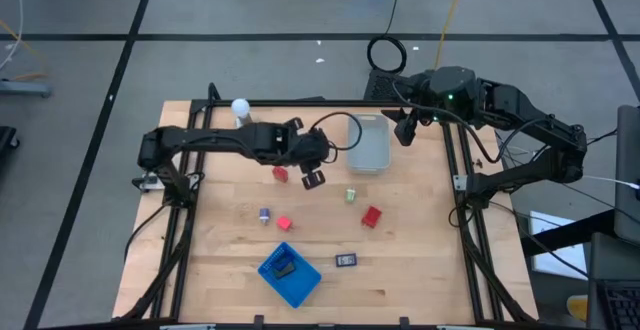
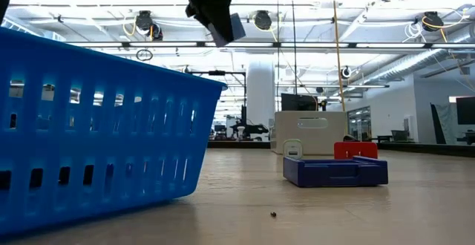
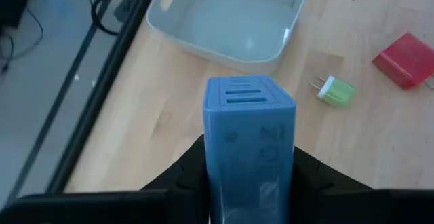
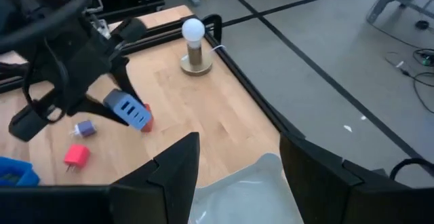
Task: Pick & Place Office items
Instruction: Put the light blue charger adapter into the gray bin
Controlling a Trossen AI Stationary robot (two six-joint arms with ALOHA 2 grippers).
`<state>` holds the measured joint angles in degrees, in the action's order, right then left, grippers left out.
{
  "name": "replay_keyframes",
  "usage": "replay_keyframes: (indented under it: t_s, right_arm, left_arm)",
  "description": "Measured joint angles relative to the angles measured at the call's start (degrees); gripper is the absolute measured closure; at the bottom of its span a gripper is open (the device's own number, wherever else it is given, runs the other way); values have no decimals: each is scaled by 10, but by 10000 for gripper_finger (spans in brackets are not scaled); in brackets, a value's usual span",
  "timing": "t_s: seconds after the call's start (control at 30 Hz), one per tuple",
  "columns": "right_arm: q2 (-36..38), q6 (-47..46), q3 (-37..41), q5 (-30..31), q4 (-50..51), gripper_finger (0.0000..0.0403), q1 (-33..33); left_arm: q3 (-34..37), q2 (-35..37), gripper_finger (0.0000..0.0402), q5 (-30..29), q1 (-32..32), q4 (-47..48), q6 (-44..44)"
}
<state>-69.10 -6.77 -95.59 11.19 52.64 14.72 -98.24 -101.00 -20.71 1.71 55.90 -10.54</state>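
Wooden table (image 1: 400,270), seen from above, with both arms reaching over its far half. The left arm (image 1: 215,140) stretches from the left edge toward the middle; the right arm (image 1: 520,120) folds in from the far right corner. Clear bin (image 1: 368,142), at the far edge right of centre, lies between the two end effectors. Blue tray (image 1: 290,275), near the front edge, carries a dark item whose kind cannot be told; in the low view its slotted wall (image 2: 89,156) fills the left side. White ball on a round stand (image 1: 241,109), at the far edge left of centre, also shows in the right wrist view (image 4: 193,44). Left end effector (image 1: 314,170), raised above the table just left of the bin, is clenched on a pale blue block (image 3: 249,149) with slots in its end face; the same block hangs clear of the table in the right wrist view (image 4: 129,110). Right end effector (image 1: 405,128) hovers beside the bin's right edge with its fingers (image 4: 169,176) spread apart and nothing between them. Loose on the table: red block (image 1: 372,216) right of centre, smaller red block (image 1: 284,224), red piece (image 1: 280,174) below the left arm, black rectangle (image 1: 346,260) beside the tray, green plug (image 1: 351,195), purple bit (image 1: 264,215).
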Motion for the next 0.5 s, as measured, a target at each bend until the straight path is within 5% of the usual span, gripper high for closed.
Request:
replay_keyframes:
  t_s: [0.2, 0.5]
  right_arm:
    - [0, 15, 0, -54, 2, 206, 0]
    - [-10, 31, 1, -84, 43, 206, 3]
  left_arm:
    - [0, 2, 286, 25, 15, -53, 57]
    - [0, 3, 286, 208, 69, -127, 53]
